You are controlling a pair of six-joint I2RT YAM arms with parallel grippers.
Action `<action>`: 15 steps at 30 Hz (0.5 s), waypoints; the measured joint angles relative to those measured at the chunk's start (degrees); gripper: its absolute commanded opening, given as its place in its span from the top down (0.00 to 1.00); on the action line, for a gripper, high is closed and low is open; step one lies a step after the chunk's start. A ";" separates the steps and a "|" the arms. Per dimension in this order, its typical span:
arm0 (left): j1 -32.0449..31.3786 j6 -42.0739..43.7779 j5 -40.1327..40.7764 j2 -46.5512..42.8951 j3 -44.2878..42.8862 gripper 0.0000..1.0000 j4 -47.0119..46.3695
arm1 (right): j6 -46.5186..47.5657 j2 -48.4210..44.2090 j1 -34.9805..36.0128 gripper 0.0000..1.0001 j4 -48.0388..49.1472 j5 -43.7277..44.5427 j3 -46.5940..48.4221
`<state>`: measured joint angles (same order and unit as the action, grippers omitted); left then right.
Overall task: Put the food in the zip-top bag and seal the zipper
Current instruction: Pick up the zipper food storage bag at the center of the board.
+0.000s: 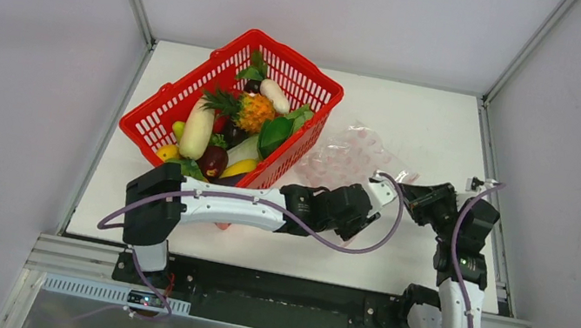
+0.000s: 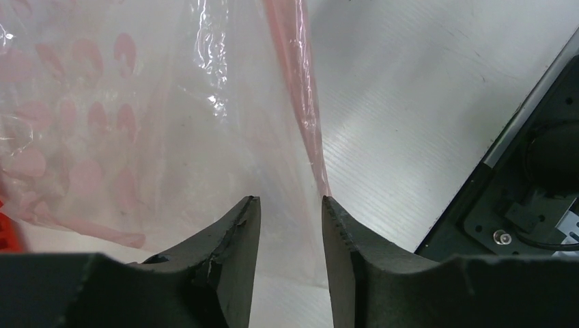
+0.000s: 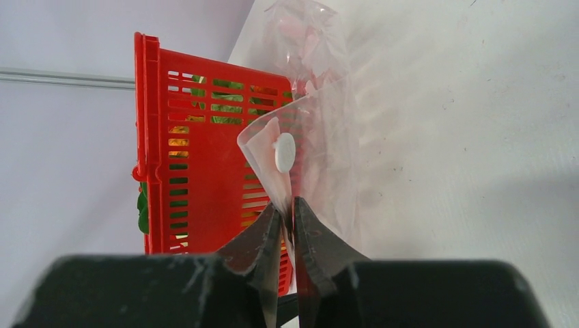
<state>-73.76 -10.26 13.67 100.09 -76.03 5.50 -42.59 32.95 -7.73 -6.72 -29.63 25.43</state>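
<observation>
Looking down from above, you can see the zip-top bag lying on the white table, just beside the red basket. The food is piled up inside that basket, with the orange pineapple in the middle and a white radish next to it. Your right tool is pinched tight on the edge of the bag, and a little white round piece sits on the plastic just above its tips. Your left tool has its two fingers apart, with a gap between them. The pink zipper runs down toward that gap, and clear bag plastic lies across it. You cannot tell if those fingers touch the bag.
</observation>
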 measured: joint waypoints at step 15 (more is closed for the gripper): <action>3.06 -1.03 -4.76 0.00 1.95 1.00 -2.10 | 0.02 -0.11 0.00 0.81 0.92 -1.25 -0.07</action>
<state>-70.70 -11.29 8.91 100.09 -74.08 3.40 -42.57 32.84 -7.73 -5.80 -30.87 25.36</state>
